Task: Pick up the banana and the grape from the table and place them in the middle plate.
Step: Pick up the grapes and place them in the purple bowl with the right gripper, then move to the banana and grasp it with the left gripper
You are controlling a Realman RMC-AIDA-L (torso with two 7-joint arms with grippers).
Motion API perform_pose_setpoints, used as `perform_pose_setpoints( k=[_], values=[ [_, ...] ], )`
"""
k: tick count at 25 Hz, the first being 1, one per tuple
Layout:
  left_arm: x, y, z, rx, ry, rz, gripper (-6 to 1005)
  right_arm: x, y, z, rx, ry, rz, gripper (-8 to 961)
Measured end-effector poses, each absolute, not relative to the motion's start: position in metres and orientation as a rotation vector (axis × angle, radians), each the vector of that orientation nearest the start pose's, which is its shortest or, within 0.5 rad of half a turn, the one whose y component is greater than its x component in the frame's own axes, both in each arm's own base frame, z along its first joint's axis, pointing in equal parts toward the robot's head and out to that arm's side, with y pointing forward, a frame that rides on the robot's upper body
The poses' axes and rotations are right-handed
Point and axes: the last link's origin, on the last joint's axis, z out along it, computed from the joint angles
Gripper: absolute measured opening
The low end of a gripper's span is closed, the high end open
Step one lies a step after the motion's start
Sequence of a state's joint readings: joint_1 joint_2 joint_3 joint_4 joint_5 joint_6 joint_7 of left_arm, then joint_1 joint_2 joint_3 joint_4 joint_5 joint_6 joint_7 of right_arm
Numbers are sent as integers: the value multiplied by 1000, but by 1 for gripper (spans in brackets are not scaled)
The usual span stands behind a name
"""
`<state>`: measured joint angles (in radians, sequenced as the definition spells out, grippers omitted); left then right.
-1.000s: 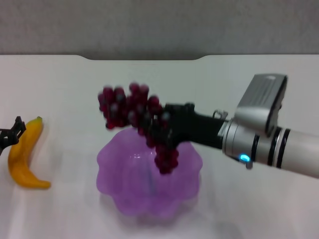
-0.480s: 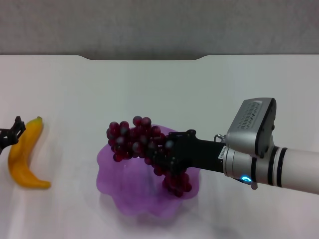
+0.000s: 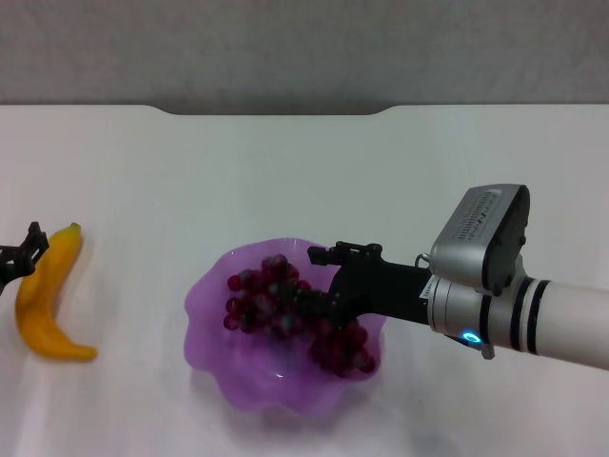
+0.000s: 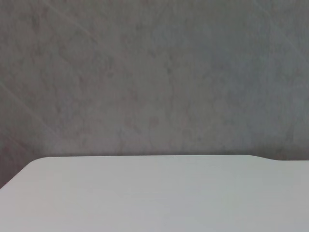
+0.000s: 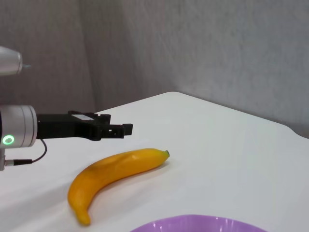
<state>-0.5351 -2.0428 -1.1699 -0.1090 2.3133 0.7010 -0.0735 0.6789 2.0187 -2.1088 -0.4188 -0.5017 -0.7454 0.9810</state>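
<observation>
The dark red grape bunch (image 3: 276, 305) lies inside the purple scalloped middle plate (image 3: 205, 324). My right gripper (image 3: 322, 286) reaches over the plate's right side, its jaws spread apart at the bunch. The yellow banana (image 3: 43, 300) lies on the white table (image 3: 285, 171) at the far left; it also shows in the right wrist view (image 5: 116, 169). My left gripper (image 3: 19, 255) hovers open just beside the banana's stem end, apart from it; it also shows in the right wrist view (image 5: 120, 129). The plate's rim (image 5: 203, 223) shows in the right wrist view.
The table's notched far edge (image 3: 276, 111) runs before a grey wall. The left wrist view shows only the bare tabletop (image 4: 154, 193) and the wall.
The right gripper lowered the grape bunch from above the plate down into it, and the bunch has settled in the plate. The left gripper and the banana have not moved.
</observation>
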Motion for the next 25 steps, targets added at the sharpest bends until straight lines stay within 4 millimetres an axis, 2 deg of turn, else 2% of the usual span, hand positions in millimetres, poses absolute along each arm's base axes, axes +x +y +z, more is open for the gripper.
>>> perform_pose_setpoints(
  k=[3, 6, 9, 12, 17, 20, 25],
  values=[
    [-385, 364, 5, -1462, -858, -334, 866, 212, 368, -112, -2595, 506, 543, 667],
    [-385, 364, 6, -1462, -857, -334, 866, 210, 370, -111, -2590, 506, 551, 675],
    [-387, 362, 6, -1460, -860, -330, 866, 199, 378, -105, -2561, 485, 596, 683],
    [-388, 361, 6, -1458, -862, -328, 866, 190, 396, -90, -2475, 472, 630, 661],
    [-389, 360, 6, -1458, -865, -324, 866, 190, 419, -66, -2354, 452, 634, 625],
    [-391, 359, 6, -1456, -867, -319, 866, 195, 429, -49, -2273, 411, 628, 482],
    [-392, 358, 8, -1454, -865, -317, 866, 220, 434, -12, -2044, 372, 616, 272]
  ],
)
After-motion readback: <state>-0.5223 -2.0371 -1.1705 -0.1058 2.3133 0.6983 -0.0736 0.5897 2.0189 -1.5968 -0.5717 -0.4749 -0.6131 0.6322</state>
